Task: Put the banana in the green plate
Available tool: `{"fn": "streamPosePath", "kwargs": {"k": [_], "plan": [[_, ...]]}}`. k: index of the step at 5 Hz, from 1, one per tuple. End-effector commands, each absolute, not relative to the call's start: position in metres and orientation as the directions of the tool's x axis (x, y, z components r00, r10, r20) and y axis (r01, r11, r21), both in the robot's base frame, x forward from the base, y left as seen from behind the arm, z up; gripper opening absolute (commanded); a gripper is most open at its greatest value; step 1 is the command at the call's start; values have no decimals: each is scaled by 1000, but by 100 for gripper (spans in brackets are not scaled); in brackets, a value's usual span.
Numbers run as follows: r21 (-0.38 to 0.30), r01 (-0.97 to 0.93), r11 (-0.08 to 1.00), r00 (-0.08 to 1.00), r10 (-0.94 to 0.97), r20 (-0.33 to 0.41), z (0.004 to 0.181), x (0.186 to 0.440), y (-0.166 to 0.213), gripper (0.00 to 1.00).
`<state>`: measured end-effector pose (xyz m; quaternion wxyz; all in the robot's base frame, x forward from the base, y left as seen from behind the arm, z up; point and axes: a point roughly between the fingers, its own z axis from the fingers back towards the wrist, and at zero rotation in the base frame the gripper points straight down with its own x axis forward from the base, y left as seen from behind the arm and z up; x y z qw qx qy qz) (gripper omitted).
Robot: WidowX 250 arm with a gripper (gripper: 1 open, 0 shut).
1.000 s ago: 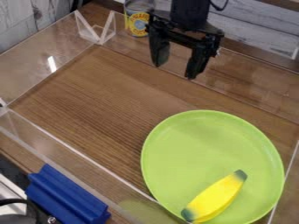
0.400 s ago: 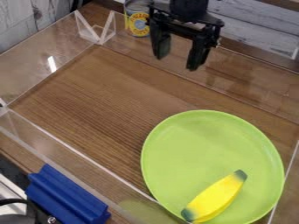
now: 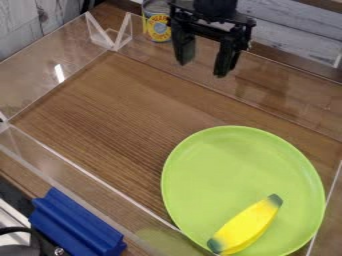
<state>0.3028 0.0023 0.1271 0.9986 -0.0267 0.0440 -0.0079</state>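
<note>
The banana [image 3: 249, 226], small and bright yellow with a dark tip, lies inside the green plate [image 3: 227, 165] near its front rim, at the lower right of the camera view. The plate is large, round and lime green, resting on the wooden table. My gripper [image 3: 205, 60] hangs over the far side of the table, well apart from the plate. Its two black fingers [image 3: 186, 52] point down, spread wide, with nothing between them.
Clear acrylic walls [image 3: 54, 75] fence the wooden table [image 3: 120, 110]. A blue object [image 3: 74, 228] lies outside the front left wall. A yellow-labelled can [image 3: 158, 25] stands behind the gripper at the back.
The gripper has drawn back slightly toward the far edge and up, staying open. The banana and plate have not moved.
</note>
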Motion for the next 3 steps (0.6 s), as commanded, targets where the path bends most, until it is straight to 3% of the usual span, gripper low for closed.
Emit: {"fn": "streamPosePath", "kwargs": {"k": [1,3], "plan": [[-52,22,998,999,-24,-25,145,306,4,100],[-54,31,998,999,-32,-25,146,302,1,100]]}}
